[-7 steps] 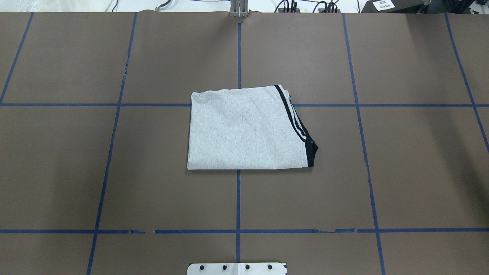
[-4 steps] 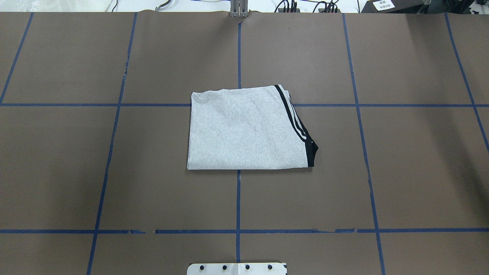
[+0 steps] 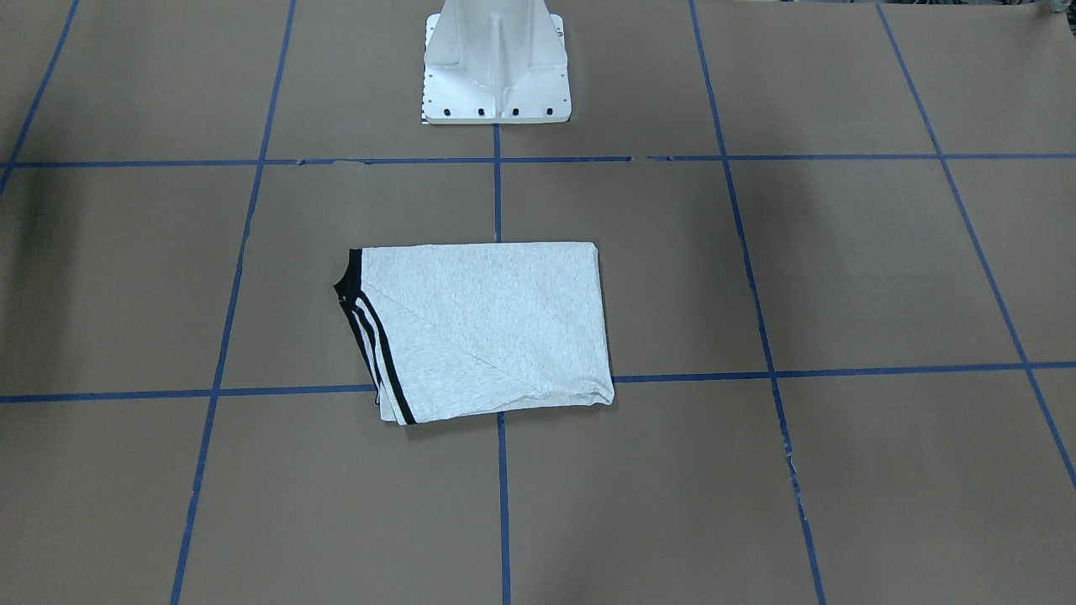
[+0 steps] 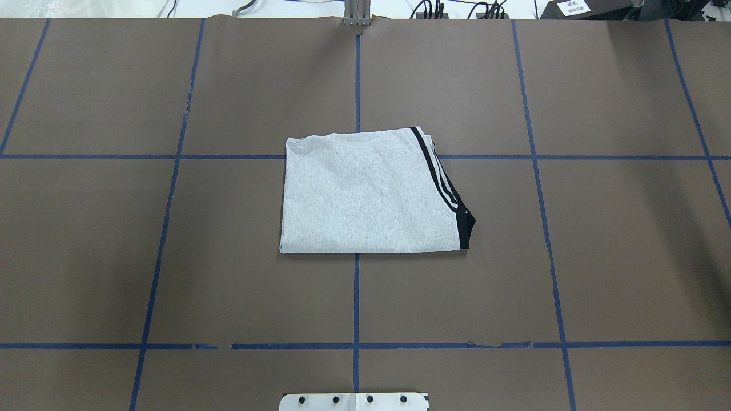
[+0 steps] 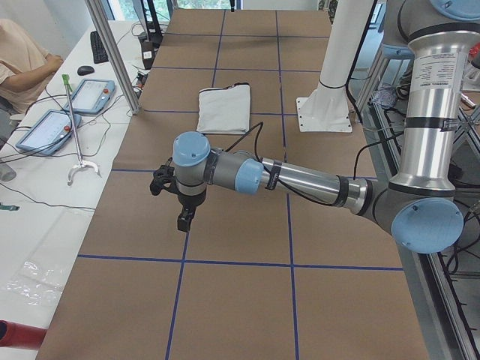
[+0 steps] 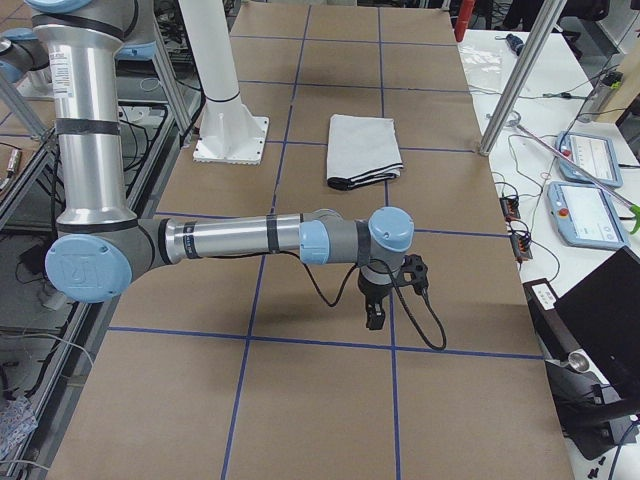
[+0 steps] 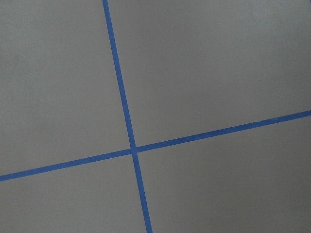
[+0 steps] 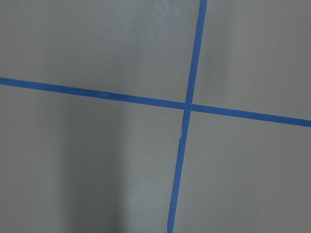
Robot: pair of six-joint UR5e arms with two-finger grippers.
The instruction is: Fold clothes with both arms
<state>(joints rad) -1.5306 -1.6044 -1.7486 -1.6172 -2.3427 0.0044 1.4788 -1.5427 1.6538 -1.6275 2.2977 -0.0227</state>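
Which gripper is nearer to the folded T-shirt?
Neither clearly. The left gripper hangs beyond the left side of the T-shirt, the right gripper beyond its striped right side, both about equally far.

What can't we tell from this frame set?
Print on T-shirt: folded out of sight in every view.
Most of the person: cut off by the left view's edge.

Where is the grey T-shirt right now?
In the overhead view the folded T-shirt lies at table centre, straddling the middle blue tape line, ahead of the white pedestal base, striped hem toward the robot's right.
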